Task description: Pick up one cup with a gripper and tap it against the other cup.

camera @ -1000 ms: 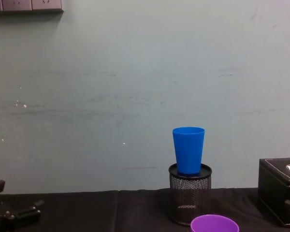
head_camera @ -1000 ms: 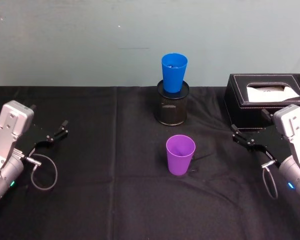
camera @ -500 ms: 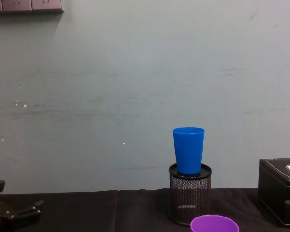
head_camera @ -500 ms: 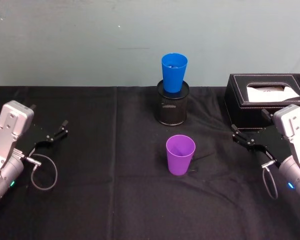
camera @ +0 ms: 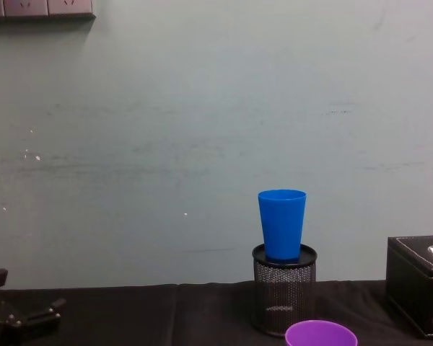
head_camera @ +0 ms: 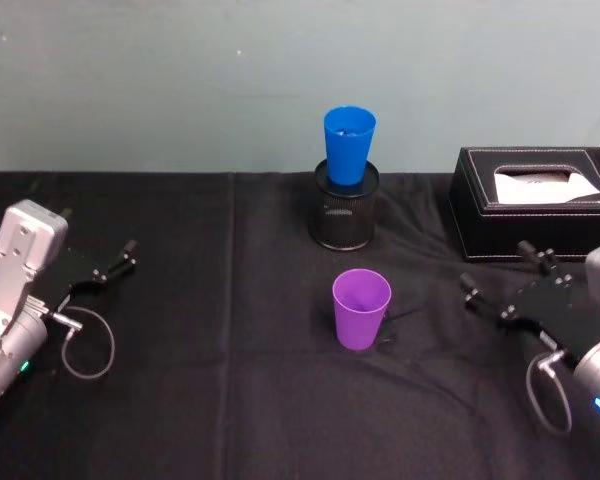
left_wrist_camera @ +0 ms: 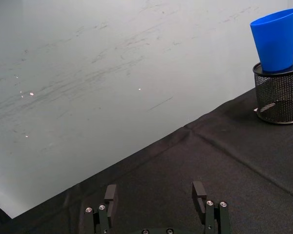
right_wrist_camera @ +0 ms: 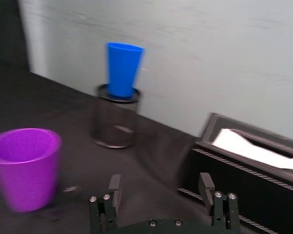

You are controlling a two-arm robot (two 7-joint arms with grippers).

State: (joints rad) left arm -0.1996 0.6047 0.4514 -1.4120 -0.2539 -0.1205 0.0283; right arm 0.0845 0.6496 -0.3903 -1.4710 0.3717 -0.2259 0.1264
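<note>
While I watched the feeds from my station, I counted two cups, one holder, one box and two grippers. The purple cup (head_camera: 361, 308) stood upright and open end up on the black tablecloth (head_camera: 230, 400), near the middle. Behind it and apart from it, the blue cup (head_camera: 349, 145) sat upright with its base resting on the flat closed top of the single black mesh pen holder (head_camera: 345, 215). One black tissue box (head_camera: 535, 205) lay at the far right. The right gripper (right_wrist_camera: 160, 183) hung low over the cloth in front of that box, well to the right of the purple cup, fingers spread and holding nothing. The left gripper (left_wrist_camera: 154, 192) waited at the far left, likewise spread and empty.
</note>
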